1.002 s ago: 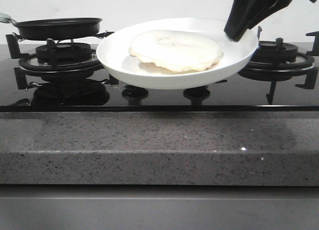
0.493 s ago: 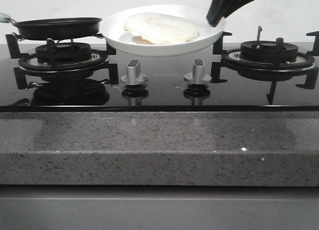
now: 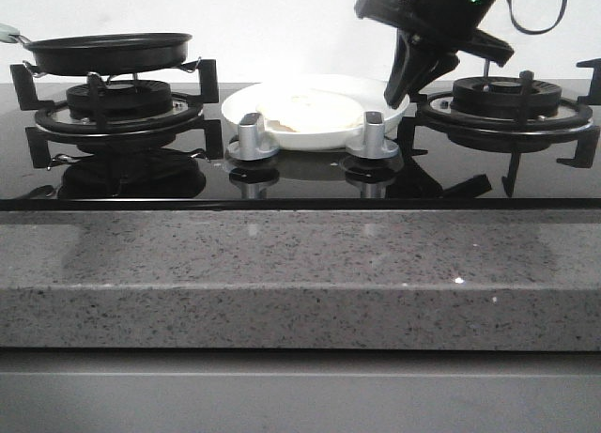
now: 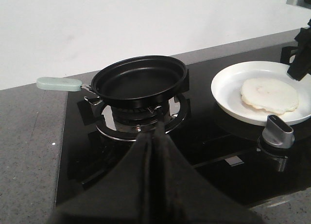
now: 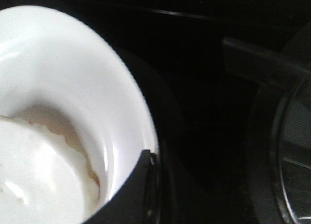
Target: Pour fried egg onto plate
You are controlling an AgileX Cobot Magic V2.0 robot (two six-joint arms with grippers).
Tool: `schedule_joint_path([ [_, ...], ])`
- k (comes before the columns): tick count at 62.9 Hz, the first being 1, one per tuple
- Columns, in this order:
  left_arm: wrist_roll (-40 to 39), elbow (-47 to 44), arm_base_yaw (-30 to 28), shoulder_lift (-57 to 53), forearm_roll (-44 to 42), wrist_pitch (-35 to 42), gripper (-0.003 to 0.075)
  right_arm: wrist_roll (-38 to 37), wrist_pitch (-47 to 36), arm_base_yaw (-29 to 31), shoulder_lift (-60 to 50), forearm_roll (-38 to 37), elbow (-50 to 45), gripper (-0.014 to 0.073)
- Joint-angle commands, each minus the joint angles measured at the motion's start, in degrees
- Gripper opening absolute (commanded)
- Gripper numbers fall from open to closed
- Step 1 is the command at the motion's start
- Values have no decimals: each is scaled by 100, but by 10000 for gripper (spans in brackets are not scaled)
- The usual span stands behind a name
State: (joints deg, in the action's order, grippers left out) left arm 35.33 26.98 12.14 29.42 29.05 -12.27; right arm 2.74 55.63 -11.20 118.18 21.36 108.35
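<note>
The right gripper (image 3: 406,84) has its jaws clenched on the rim of the plate (image 3: 246,103), on the plate's right side; the right wrist view shows one dark finger (image 5: 141,185) lying over the white rim. The plate sits low on the black glass hob (image 3: 300,184), between the two burners and just behind the two silver knobs (image 3: 250,137). The fried egg (image 3: 305,112) lies flat in the plate, pale side up.

The left gripper (image 4: 154,136) hangs near the left burner, jaws pressed together and holding nothing.

Only the left wrist view looks down into the black frying pan (image 4: 139,79), which stands bare on the left burner with its pale green handle (image 4: 58,83) pointing away from the plate. The front view shows the speckled grey desk (image 3: 300,273) edge below the hob. No writing can be read.
</note>
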Motion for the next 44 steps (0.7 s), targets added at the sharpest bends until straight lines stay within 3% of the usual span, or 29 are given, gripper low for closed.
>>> schedule_joint_path([
  [1, -58, 159, 46, 26, 42, 466, -20, 1, -178, 28, -359, 206, 217, -18],
  [14, -58, 159, 46, 26, 42, 466, -20, 1, -178, 106, -414, 143, 223, 213],
  [24, -58, 159, 46, 26, 42, 466, -20, 1, -22, 244, -571, 130, 300, 231],
  [28, -58, 159, 46, 26, 42, 466, -20, 1, 158, 296, -642, 118, 348, 194],
  [40, -58, 159, 46, 26, 42, 466, -20, 1, 349, 341, -831, 72, 348, -46],
  [44, -58, 159, 46, 26, 42, 466, -20, 1, 433, 341, -905, 70, 348, -71],
])
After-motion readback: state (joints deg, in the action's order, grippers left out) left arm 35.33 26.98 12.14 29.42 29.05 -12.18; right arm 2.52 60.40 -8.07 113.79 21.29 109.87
